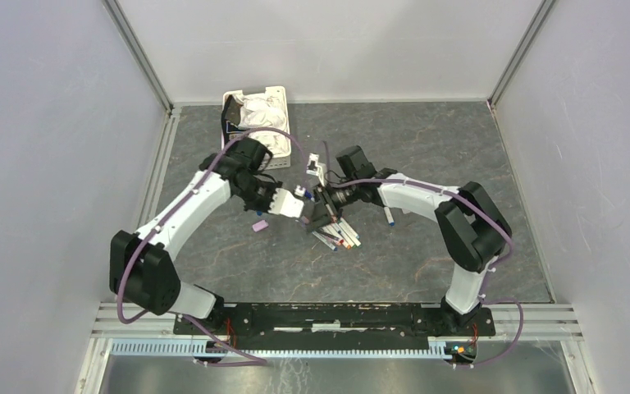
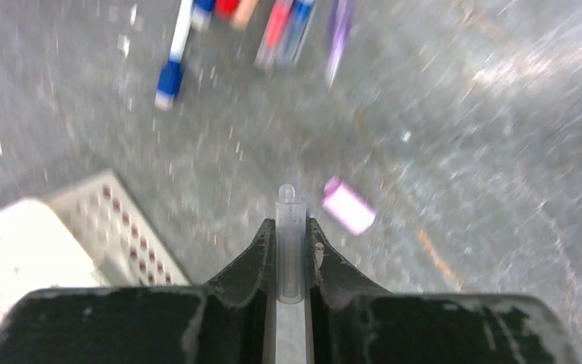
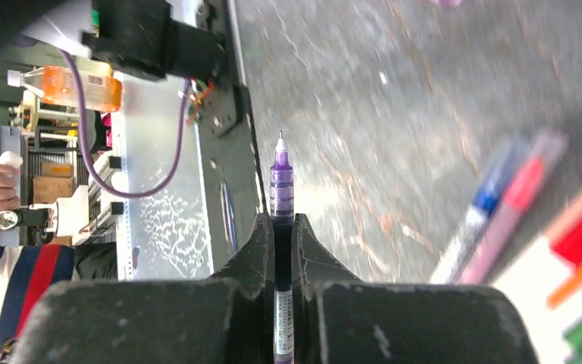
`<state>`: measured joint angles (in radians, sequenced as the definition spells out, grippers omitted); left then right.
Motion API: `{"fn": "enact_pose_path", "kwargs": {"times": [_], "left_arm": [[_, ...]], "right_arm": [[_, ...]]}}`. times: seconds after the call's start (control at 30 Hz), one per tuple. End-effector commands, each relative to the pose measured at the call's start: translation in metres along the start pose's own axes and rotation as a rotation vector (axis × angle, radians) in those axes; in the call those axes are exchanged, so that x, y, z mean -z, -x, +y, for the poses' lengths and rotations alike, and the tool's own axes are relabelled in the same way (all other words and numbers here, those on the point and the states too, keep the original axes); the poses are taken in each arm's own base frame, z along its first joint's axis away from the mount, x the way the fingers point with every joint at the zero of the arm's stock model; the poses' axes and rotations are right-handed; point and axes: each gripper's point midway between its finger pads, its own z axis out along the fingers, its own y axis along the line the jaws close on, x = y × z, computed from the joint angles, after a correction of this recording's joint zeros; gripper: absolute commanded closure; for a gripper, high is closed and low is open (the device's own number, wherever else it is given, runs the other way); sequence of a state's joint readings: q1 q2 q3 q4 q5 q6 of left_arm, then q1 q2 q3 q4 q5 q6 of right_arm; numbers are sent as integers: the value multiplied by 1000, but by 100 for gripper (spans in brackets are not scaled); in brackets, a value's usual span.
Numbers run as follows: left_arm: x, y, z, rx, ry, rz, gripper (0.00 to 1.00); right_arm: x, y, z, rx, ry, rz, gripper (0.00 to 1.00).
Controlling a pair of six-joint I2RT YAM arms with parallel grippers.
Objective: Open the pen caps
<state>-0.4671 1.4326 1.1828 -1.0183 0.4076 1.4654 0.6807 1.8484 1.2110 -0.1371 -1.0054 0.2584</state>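
Observation:
My left gripper (image 2: 290,226) is shut on a pale, see-through pen cap (image 2: 288,203), a short cylinder with a rounded nub that sticks out past the fingertips. My right gripper (image 3: 283,221) is shut on the barrel of a purple pen (image 3: 281,176), whose bare tip points away from the jaws. In the top view the left gripper (image 1: 298,204) and the right gripper (image 1: 322,215) sit close together at mid-table. A small pink block (image 1: 258,225) lies on the mat below the left gripper (image 2: 347,206). Several capped pens (image 1: 338,235) lie in a pile under the right gripper.
A white slotted basket (image 1: 277,92) holding white cloth stands at the back left and shows again at the left (image 2: 83,227). One blue-capped pen (image 1: 388,216) lies apart beside the right forearm. Enclosure walls and aluminium rails border the grey mat.

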Motion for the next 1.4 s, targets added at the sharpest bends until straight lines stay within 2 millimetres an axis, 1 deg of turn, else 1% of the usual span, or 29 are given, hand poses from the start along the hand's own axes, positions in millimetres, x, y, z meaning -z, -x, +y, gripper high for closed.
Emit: {"fn": "enact_pose_path", "kwargs": {"times": [0.0,0.03,0.07,0.1,0.17,0.27,0.4,0.47,0.5,0.57,0.63,0.67,0.7,0.77,0.8,0.87,0.97,1.03,1.1,1.2,1.27,1.3,1.37], "left_arm": [[38,-53,30,1,110,146,98],[43,-62,32,13,121,160,98],[45,-67,34,21,126,167,98],[45,-70,35,27,131,170,98],[42,-70,36,45,139,154,98],[31,-58,31,67,126,80,98],[17,-30,23,77,100,-10,98],[10,-22,20,76,100,-29,98],[7,-21,20,84,98,-37,98],[-5,-21,22,135,91,-49,98],[-19,-27,22,190,70,-45,98],[-26,-31,22,222,65,-34,98],[-33,-39,23,238,62,-13,98],[-46,-53,25,261,73,29,98],[-52,-59,25,267,75,44,96],[-61,-66,25,283,80,61,93],[-75,-78,21,310,78,89,85],[-82,-84,18,329,68,104,76],[-88,-87,14,345,59,109,65],[-91,-87,11,353,56,101,54],[-89,-83,13,363,61,86,48],[-87,-81,15,371,64,77,42],[-81,-74,20,378,75,56,38]], "right_arm": [[28,-43,-15,-61,-95,50,100],[32,-48,-18,-65,-110,51,100],[34,-52,-19,-67,-117,51,100],[37,-55,-21,-72,-127,47,100],[44,-52,-25,-75,-159,31,100],[51,-40,-21,-62,-155,-16,100],[52,-27,-14,-46,-137,-29,100],[59,-21,-19,-38,-178,-37,100],[65,-16,-26,-39,-225,-51,100],[86,-8,-51,-67,-374,-103,100],[121,-6,-87,-121,-597,-162,100],[144,-9,-106,-153,-719,-196,100],[166,-12,-120,-181,-828,-224,100],[198,-16,-135,-198,-976,-281,100],[209,-19,-140,-205,-1029,-299,100],[227,-23,-150,-216,-1119,-324,100],[240,-30,-164,-239,-1208,-307,100],[238,-33,-171,-249,-1211,-299,100],[239,-37,-178,-257,-1235,-294,100],[237,-40,-187,-264,-1244,-287,100],[237,-43,-192,-273,-1257,-281,95],[237,-43,-194,-273,-1260,-282,91],[237,-45,-198,-279,-1272,-277,84]]}}
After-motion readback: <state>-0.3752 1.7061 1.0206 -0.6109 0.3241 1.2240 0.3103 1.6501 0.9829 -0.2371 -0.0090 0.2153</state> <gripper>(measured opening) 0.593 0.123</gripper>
